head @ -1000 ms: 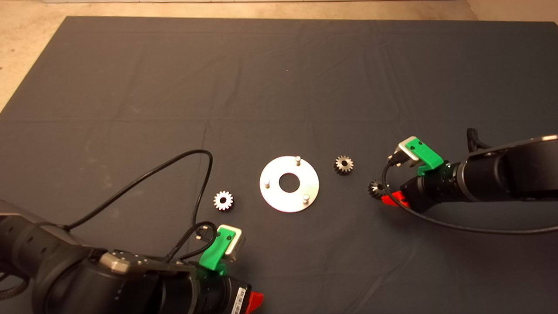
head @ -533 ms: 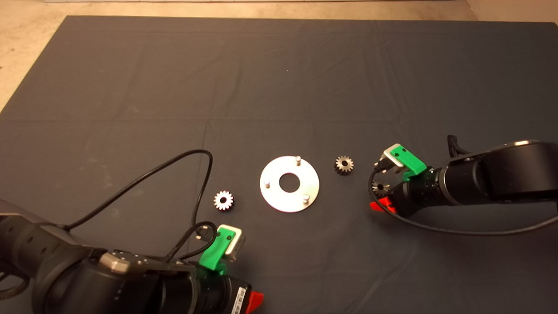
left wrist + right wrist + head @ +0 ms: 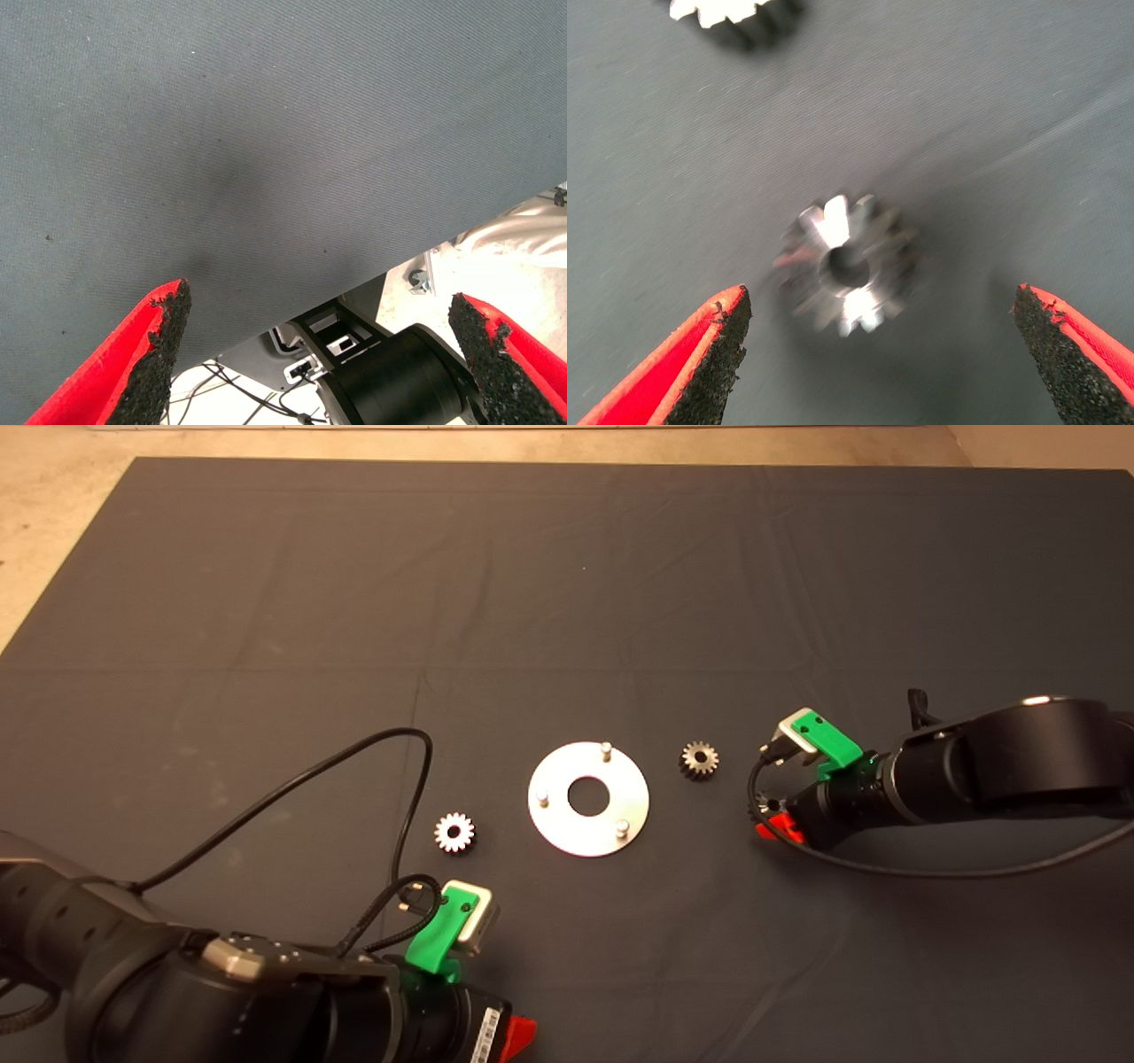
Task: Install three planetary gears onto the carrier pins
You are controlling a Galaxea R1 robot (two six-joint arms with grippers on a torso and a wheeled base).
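Observation:
The silver carrier disc (image 3: pixel 567 828) lies at mid-mat with its three carrier pins (image 3: pixel 606 749) bare. One planetary gear (image 3: pixel 454 833) lies left of the disc and a second (image 3: pixel 699 761) lies to its right. The third gear (image 3: pixel 846 266) lies flat on the mat between the spread fingers of my right gripper (image 3: pixel 881 297), which is open and not touching it. In the head view that gripper (image 3: pixel 769 815) covers most of this gear. The second gear's edge (image 3: pixel 735 18) shows beyond it. My left gripper (image 3: pixel 319 294) is open over bare mat, parked at the lower left (image 3: pixel 518 1036).
A black cable (image 3: pixel 390 744) loops over the mat left of the left-hand gear. The mat's near edge (image 3: pixel 425 243) and part of the robot's base (image 3: pixel 390 372) show in the left wrist view. Beige floor (image 3: pixel 53 514) borders the mat at the far left.
My right arm has moved left and down over the third gear, which now is mostly hidden under the gripper in the head view. The left arm, the disc and the other gears have not moved.

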